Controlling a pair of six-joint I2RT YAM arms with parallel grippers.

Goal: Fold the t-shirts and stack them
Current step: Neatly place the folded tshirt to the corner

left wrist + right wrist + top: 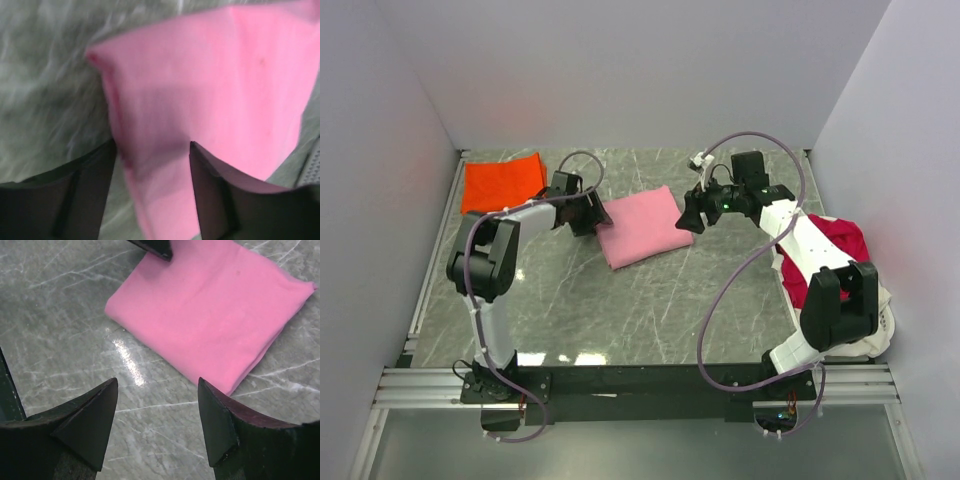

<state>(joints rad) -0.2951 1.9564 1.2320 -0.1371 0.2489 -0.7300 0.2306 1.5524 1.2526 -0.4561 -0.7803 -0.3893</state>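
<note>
A light pink t-shirt (640, 228), folded into a rectangle, lies flat in the middle of the table. My left gripper (590, 213) is at its left edge. In the left wrist view the jaws (152, 145) stand apart astride that pink edge (210, 90), one finger over the table and one over the cloth; the picture is blurred. My right gripper (688, 218) hovers just right of the shirt, open and empty (157, 382), with the pink shirt (210, 315) ahead of it. An orange-red folded t-shirt (502, 182) lies at the back left. Crimson and cream t-shirts (840, 250) are heaped at the right.
The grey marble table (650, 310) is walled by white panels at the back and both sides. The right arm's body lies over the crimson heap. A tip of the left gripper's finger (152, 247) shows at the top of the right wrist view.
</note>
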